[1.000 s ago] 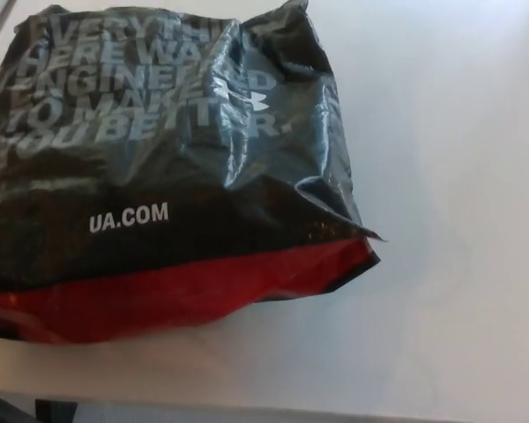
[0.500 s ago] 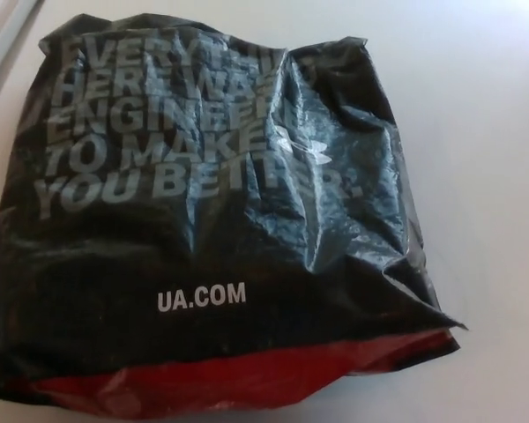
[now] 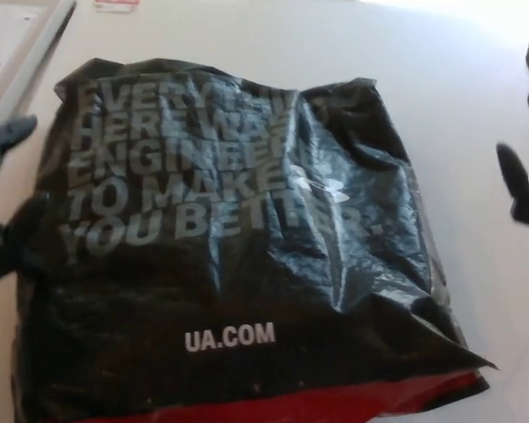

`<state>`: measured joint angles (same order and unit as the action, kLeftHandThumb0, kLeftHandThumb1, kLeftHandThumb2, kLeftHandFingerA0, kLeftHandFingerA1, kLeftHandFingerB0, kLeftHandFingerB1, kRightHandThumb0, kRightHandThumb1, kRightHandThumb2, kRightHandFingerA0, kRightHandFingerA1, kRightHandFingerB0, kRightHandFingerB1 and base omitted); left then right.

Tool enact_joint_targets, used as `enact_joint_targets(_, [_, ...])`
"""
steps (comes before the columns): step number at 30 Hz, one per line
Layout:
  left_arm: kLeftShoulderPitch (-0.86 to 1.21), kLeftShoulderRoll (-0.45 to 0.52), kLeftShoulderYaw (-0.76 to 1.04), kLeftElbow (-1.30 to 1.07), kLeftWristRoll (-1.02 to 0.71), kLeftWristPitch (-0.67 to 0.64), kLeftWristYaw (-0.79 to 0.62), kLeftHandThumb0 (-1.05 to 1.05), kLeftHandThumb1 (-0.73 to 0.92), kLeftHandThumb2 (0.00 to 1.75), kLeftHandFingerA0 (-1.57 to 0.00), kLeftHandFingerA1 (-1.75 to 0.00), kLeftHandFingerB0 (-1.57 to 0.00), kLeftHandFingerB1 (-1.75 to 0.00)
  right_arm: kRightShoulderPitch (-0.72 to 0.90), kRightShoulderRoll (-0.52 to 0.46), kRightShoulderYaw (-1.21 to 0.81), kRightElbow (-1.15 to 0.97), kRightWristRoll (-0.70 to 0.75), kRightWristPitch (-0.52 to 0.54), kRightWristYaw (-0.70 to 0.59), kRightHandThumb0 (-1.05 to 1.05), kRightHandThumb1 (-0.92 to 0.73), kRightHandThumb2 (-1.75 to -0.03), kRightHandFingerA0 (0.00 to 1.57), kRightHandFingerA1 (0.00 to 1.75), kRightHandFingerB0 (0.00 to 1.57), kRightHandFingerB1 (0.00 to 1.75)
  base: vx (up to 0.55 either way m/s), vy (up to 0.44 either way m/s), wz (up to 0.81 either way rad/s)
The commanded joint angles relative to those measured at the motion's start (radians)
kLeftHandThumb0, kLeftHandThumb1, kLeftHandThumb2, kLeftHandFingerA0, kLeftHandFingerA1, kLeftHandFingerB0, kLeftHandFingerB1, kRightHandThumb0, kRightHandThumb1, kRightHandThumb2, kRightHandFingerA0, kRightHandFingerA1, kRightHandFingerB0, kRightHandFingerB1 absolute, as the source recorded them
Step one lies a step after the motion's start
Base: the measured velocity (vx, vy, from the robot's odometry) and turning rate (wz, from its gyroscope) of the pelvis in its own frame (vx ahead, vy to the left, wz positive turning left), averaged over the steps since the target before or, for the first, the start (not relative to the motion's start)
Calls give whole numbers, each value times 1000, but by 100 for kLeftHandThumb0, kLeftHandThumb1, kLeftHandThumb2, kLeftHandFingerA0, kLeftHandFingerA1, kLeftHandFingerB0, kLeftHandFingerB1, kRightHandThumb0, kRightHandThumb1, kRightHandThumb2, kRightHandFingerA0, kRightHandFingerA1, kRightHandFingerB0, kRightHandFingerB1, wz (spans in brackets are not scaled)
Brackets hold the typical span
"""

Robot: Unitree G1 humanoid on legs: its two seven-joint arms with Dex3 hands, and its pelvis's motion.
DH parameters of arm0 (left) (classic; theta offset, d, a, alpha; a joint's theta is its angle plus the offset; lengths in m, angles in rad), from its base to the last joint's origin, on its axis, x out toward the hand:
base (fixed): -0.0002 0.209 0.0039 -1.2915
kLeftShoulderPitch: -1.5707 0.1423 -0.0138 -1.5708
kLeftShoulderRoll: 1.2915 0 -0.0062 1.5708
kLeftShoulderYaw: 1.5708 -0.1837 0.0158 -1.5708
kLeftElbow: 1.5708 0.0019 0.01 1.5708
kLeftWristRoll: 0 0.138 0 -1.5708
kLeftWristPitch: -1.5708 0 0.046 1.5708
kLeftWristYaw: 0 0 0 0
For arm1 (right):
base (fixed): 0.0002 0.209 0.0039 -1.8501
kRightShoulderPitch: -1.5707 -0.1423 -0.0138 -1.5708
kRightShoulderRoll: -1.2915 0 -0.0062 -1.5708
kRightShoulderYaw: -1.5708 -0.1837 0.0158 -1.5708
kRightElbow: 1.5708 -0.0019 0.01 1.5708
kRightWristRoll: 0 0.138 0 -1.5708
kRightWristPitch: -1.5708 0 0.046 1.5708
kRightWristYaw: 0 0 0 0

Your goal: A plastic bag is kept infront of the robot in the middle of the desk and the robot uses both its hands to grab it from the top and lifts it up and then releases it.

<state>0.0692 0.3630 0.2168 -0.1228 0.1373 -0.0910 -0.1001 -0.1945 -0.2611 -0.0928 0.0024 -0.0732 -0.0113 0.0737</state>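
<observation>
A crumpled black plastic bag [image 3: 238, 256] with grey lettering and a red lower band lies on the pale desk [image 3: 458, 97], filling most of the head view. At the picture's left edge my left hand [image 3: 2, 207] shows, fingers apart, beside the bag's left side; I cannot tell whether its lower finger touches the bag. My right hand [image 3: 527, 150] is at the right edge, fingers spread, clear of the bag's right side. Neither hand holds anything.
A pale rail or strip [image 3: 31, 62] runs diagonally at the top left of the desk. A small red-and-white item [image 3: 116, 4] sits at the top edge. Bare desk surface lies to the right of the bag.
The whole picture has shifted, so the bag sits lower and more to the right in view. Both hands have come into view at the left and right edges.
</observation>
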Motion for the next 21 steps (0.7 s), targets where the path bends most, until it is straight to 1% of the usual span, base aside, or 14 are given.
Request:
enact_joint_targets(1, [943,-242,55,-184,-234,-1297,52,-61,92,70,-19,-33,-18,-27,1049,193,-284,-520,-27,-1092,25,-70,-67,-90,0,20,0,14,48,60,9])
enact_joint_targets(2, [962,-238,43,-153,-232,-1321,55,-62,92,69,-18,-32,-18,-27,1084,204,-289,-502,-35,-1127,25,-77,-70,-104,0,21,0,16,52,30,7])
enact_joint_targets(3, [986,-237,39,-112,-226,-1353,60,-32,62,116,-1,-50,0,-48,1124,212,-289,-491,-53,-1158,25,-81,-72,-104,0,19,0,12,0,0,0])
enact_joint_targets(7, [1062,-266,30,47,-209,-1450,77,-32,62,116,-1,-50,0,-48,1233,200,-285,-429,-148,-1252,38,-77,-71,-105,0,17,0,15,8,-5,2])
enact_joint_targets(8, [1080,-310,50,103,-196,-1479,82,-32,63,116,-1,-50,0,-48,1266,181,-288,-393,-169,-1279,47,-80,-72,-105,0,15,0,13,0,0,0])
enact_joint_targets(9, [1088,-320,37,128,-207,-1488,89,-63,92,68,-18,-35,-18,-27,1280,177,-291,-378,-175,-1290,49,-76,-69,-95,0,9,0,8,53,-11,-52])
enact_joint_targets(10, [1090,-322,32,134,-210,-1491,90,-63,92,68,-18,-35,-18,-27,1284,177,-291,-375,-177,-1293,49,-76,-69,-95,0,9,0,8,43,-17,16])
enact_joint_targets(11, [1080,-336,22,160,-212,-1499,95,-62,92,68,-17,-36,-18,-27,1280,160,-292,-353,-179,-1300,48,-79,-73,-107,0,19,0,13,38,-10,-12])
enact_joint_targets(12, [1080,-347,28,203,-209,-1505,93,-32,62,115,-2,-51,0,-48,1285,160,-308,-335,-177,-1319,51,-81,-75,-108,0,16,0,11,0,0,0])
enact_joint_targets(13, [1080,-358,38,230,-204,-1510,91,-32,62,115,-1,-51,0,-48,1294,157,-317,-328,-170,-1326,54,-84,-77,-107,0,12,0,9,0,0,0])
enact_joint_targets(14, [1073,-377,48,269,-199,-1518,90,-32,63,116,-1,-51,0,-48,1315,154,-331,-324,-155,-1331,58,-73,-91,-68,0,7,0,10,0,0,0])
enact_joint_targets(17, [1066,-415,77,305,-194,-1519,89,-33,61,115,-1,-50,0,-49,1363,153,-362,-320,-133,-1342,64,-73,-90,-70,0,10,0,9,-1,39,3])
enact_joint_targets(18, [1066,-419,88,311,-196,-1521,89,-33,62,115,0,-50,0,-49,1384,150,-371,-311,-125,-1349,67,-82,-76,-108,0,17,0,11,-26,157,1])
enact_joint_targets(21, [1065,-440,135,323,-217,-1523,89,-32,62,116,0,-49,0,-49,1427,166,-421,-259,-117,-1405,70,-80,-75,-106,0,17,0,11,-37,226,-1])
